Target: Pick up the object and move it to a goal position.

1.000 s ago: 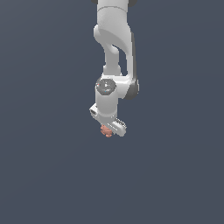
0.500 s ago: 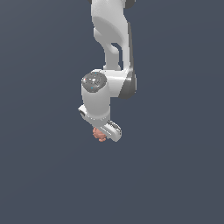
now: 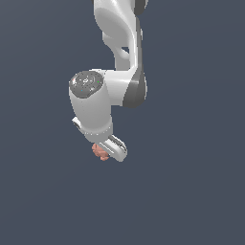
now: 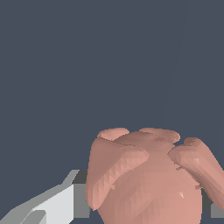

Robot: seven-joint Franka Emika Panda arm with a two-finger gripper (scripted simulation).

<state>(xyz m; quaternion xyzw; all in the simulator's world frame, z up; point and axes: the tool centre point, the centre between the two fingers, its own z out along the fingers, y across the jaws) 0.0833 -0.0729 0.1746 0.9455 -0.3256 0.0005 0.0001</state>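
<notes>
Object (image 3: 100, 151) pink, lumpy, clamped between the fingers (image 4: 57, 205). Carry step underway. Next: move to goal, not visible here.

A plain dark blue-grey surface (image 3: 191, 191) fills both views, flat and uniform; only a faint seam shows in the wrist view.
</notes>
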